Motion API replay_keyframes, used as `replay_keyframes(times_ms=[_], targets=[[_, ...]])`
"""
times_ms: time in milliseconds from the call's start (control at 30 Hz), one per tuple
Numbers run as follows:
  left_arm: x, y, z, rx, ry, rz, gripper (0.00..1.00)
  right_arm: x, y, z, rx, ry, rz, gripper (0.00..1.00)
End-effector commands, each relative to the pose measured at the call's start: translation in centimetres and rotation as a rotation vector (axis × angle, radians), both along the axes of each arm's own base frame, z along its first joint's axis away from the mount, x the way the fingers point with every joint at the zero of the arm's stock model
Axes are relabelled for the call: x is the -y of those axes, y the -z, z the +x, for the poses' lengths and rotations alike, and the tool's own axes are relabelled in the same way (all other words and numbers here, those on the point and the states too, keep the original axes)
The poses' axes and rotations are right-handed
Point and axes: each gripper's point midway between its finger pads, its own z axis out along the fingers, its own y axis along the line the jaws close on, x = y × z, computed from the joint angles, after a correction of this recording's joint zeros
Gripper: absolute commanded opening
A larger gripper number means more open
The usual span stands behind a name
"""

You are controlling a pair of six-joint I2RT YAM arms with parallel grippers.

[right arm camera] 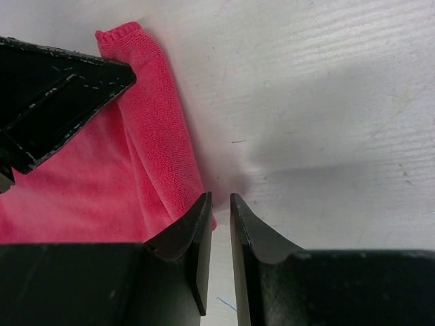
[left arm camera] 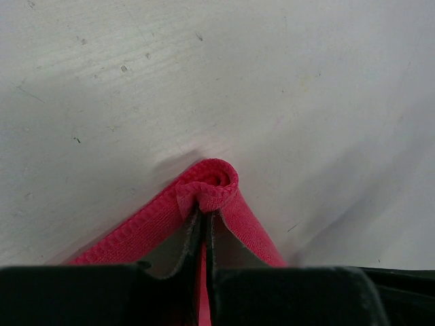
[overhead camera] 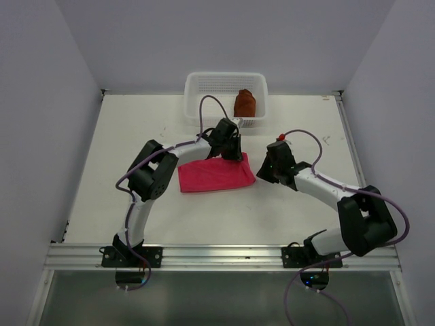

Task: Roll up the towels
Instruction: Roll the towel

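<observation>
One of two is done: the rust-brown towel (overhead camera: 245,103) sits rolled in the far basket (overhead camera: 204,85). The pink towel (overhead camera: 214,175) lies mid-bench, mostly flat, only its right edge curling. The left hand (left arm camera: 205,214) clenches its far right corner; the right hand (right arm camera: 220,198), jaws narrowly parted, grips nothing at the near corner.

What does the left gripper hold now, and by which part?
The left gripper pinches the pink towel by one curled corner.
</observation>
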Motion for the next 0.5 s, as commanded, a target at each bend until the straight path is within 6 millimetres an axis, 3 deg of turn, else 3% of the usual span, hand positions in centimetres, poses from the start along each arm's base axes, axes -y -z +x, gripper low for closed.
replay_keyframes(times_ms=[0,467], targets=[[-1.8,0.5,-0.3,-0.021,-0.027,0.045,0.0,-1.4,-0.7,1.1,0.026,-0.011,0.077,0.21],[-2.5,1.2,-0.5,-0.032,-0.047,0.061,0.0,-3.5,1.1,0.6,-0.013,-0.084,0.161,0.27]])
